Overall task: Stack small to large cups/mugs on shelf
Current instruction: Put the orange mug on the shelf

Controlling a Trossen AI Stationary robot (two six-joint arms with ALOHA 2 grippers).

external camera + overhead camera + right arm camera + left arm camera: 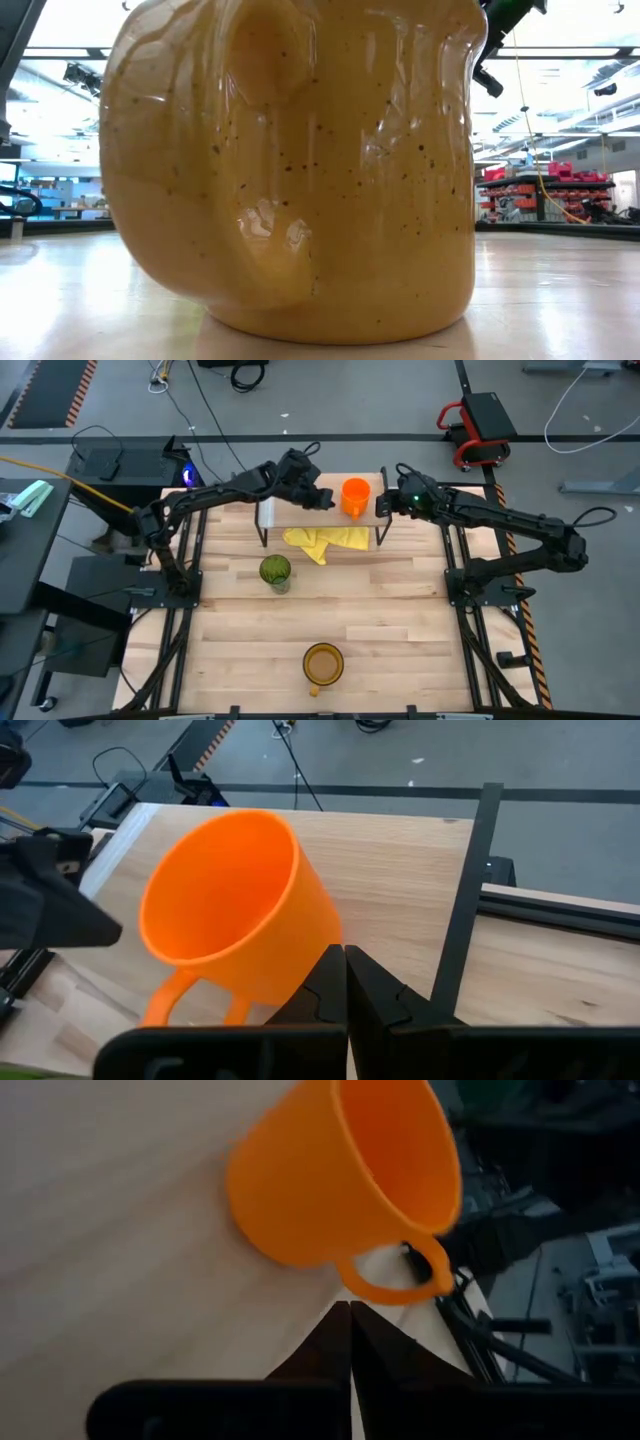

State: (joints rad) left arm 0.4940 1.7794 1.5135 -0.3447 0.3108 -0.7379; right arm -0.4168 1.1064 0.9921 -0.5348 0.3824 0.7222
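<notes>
The small orange mug (355, 496) stands on the right part of the shelf's wooden top board (296, 513). My left gripper (328, 500) is shut just left of it, its tips (350, 1306) right by the handle (395, 1285). My right gripper (384, 506) is shut on the mug's right side, tips (345, 949) at the mug's lower wall (300, 935). The green tumbler (276, 571) stands upright on the table, nearer than the shelf. The amber-yellow mug (323, 663) sits by the near edge and fills the low view (300, 170). My left gripper's shut fingertips (338, 1320) slant down beside the orange mug's handle; I cannot tell whether they touch it. My right gripper's shut fingertips (358, 965) come slanting down from the table's right at the mug's lower wall; I cannot tell whether they touch.
A crumpled yellow cloth (326, 541) lies on the table under and in front of the shelf. The shelf's thin black legs (460, 920) stand by my right gripper. Bare tabletop (400, 610) lies between the shelf and the amber mug.
</notes>
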